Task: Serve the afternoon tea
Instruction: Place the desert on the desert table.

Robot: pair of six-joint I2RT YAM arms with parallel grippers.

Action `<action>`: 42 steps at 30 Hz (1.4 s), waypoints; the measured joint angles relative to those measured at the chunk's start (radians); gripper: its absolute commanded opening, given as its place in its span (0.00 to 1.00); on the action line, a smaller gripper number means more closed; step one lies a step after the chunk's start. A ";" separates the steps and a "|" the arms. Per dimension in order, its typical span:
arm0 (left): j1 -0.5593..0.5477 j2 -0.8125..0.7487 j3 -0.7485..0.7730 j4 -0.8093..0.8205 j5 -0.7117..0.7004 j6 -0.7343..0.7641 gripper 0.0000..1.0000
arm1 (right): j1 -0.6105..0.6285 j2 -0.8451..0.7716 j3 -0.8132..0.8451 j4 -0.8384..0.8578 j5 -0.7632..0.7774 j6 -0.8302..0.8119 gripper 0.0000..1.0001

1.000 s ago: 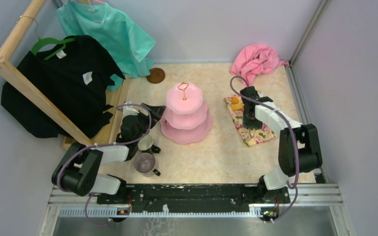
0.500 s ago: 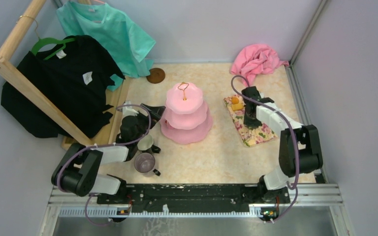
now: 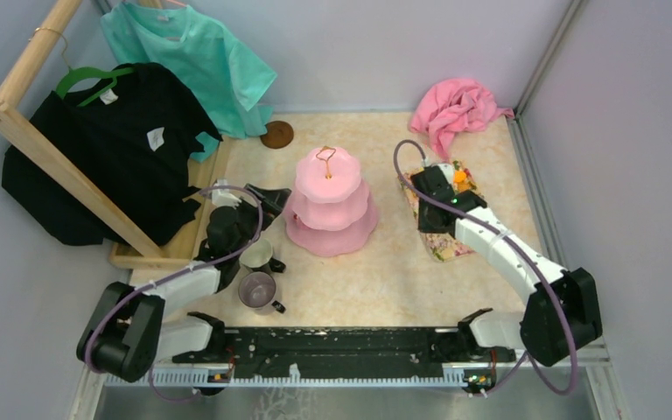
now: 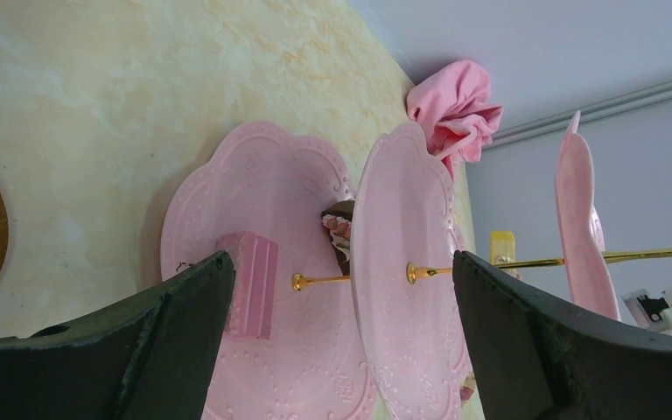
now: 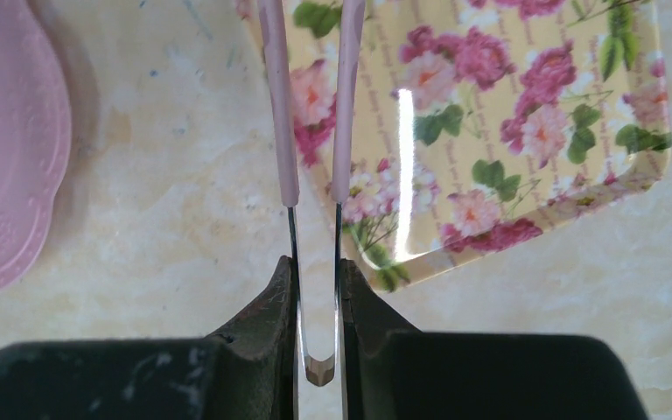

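The pink three-tier cake stand with its gold loop stands mid-table. A pink cake slice and a brown snack sit on its tiers. My left gripper is open and empty, just left of the stand, with the stand between its jaws' line of sight. A white mug and a grey-purple mug stand near it. My right gripper is shut on metal tongs with pink tips over the mat's left edge. An orange snack lies on the mat's far end.
The floral mat lies right of the stand, also in the right wrist view. A pink cloth sits at the back right. A brown saucer lies at the back. A wooden clothes rack with shirts fills the left.
My right arm has swung its elbow out to the right and its gripper has shifted left to the mat's left edge. The left arm has shifted slightly.
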 measured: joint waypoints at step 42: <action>0.002 -0.181 0.068 -0.301 -0.008 0.074 0.99 | 0.812 0.303 0.076 -0.066 0.185 0.365 0.00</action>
